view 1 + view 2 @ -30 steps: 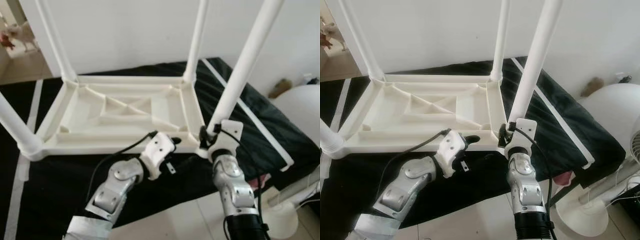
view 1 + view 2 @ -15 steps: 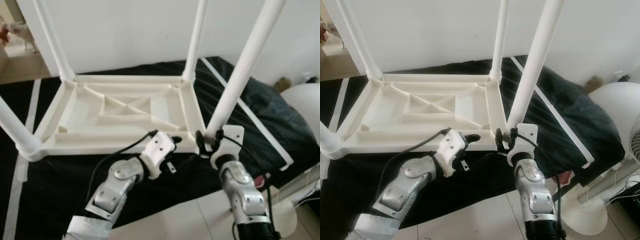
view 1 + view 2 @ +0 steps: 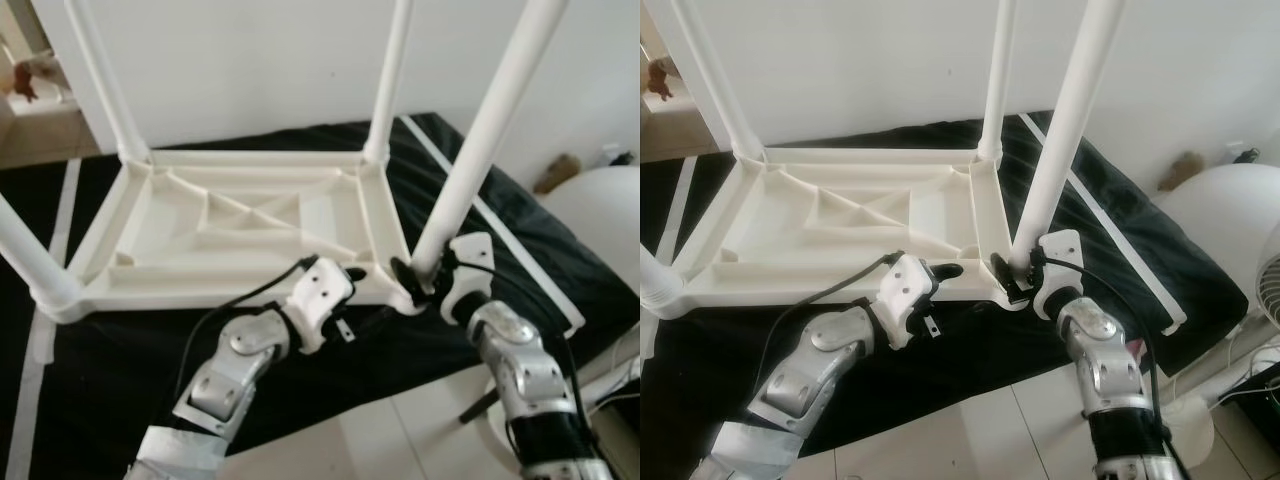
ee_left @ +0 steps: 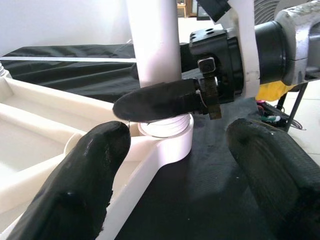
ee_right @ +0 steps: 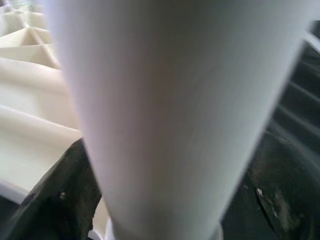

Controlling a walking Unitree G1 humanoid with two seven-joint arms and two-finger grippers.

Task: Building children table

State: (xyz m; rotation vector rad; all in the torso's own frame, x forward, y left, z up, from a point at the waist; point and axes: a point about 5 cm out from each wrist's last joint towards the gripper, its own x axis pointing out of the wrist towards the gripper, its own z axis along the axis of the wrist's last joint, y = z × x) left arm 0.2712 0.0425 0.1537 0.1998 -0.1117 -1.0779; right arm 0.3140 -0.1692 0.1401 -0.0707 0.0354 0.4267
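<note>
A white children's table [image 3: 240, 225] lies upside down on a black cloth, its legs pointing up. My right gripper [image 3: 420, 275] is shut on the base of the near right leg [image 3: 480, 140], just above its corner socket. The left wrist view shows that leg [image 4: 152, 45] with one black right finger [image 4: 155, 102] pressed across it. In the right wrist view the leg [image 5: 170, 100] is very close, with dark fingers on both sides. My left gripper [image 4: 175, 175] is open at the table's front rim beside that corner, one finger [image 4: 85, 170] at the rim.
Other legs stand at the far right [image 3: 390, 80], far left [image 3: 105, 85] and near left [image 3: 30, 255]. The black cloth [image 3: 120, 380] covers a raised work surface. A white fan [image 3: 1230, 230] stands close on the right. A white wall is behind, tiles in front.
My right forearm has swung out to the right while its gripper stays on the leg's base, wrist turned around the leg. The left arm has stayed put.
</note>
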